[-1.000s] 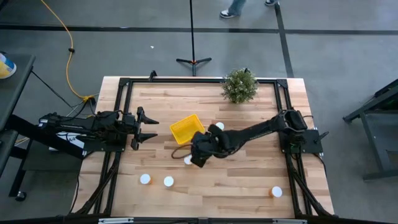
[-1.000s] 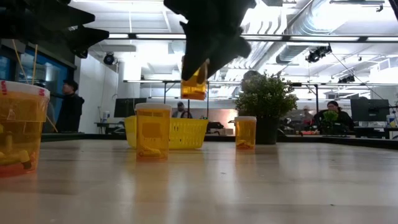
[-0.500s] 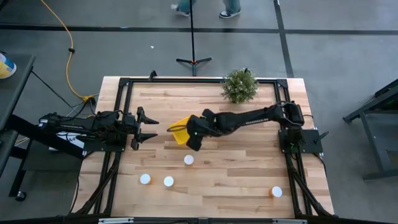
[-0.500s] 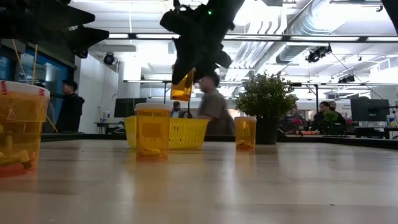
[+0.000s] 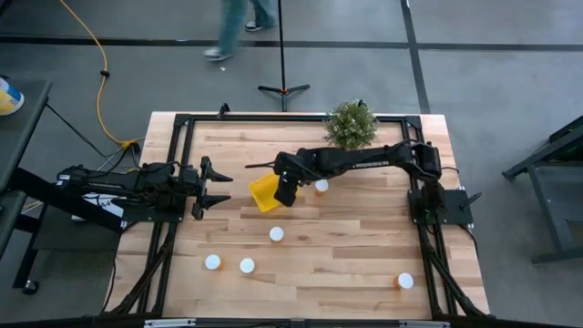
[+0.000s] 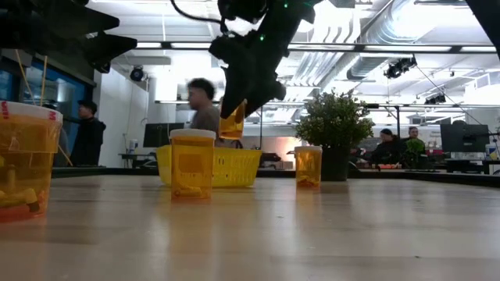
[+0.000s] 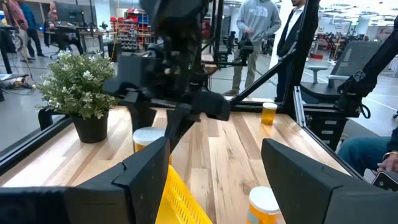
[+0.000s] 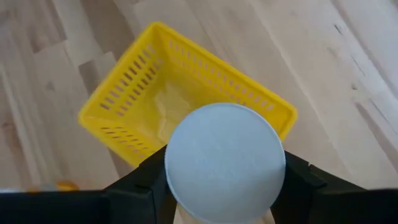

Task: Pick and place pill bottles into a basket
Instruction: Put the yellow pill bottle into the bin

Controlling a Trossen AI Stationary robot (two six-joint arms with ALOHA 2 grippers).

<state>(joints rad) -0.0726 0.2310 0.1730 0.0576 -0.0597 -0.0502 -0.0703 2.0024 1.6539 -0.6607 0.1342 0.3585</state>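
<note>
The high view looks straight down from well above, taking in the whole desk (image 5: 364,264) and floor around it. The low view sits at desk-top height, facing level across the planks into the room. The left wrist view looks across the desk toward the potted plant (image 7: 78,87); the right wrist view looks steeply down, close above the yellow basket (image 8: 124,99), which all four views share.

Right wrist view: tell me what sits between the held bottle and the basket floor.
Nothing. In the right wrist view the pill bottle, clamped by the right gripper, hangs over the basket, whose floor looks bare.
</note>
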